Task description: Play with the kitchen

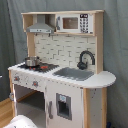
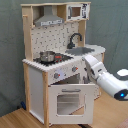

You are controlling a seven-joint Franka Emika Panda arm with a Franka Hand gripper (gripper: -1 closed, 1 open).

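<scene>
Setting: an indoor staged test area, not a working kitchen. A tall white and light-wood toy play kitchen [image 1: 60, 70] [image 2: 62, 60] stands alone in both exterior views. Directly behind it hangs a plain grey-green fabric backdrop [image 1: 114, 45] [image 2: 11, 45]. Beneath it lies a light wooden plank floor [image 1: 5, 111] [image 2: 20, 120].

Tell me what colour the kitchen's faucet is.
Black. The faucet curves over the grey sink, clearest in the first exterior view.
</scene>
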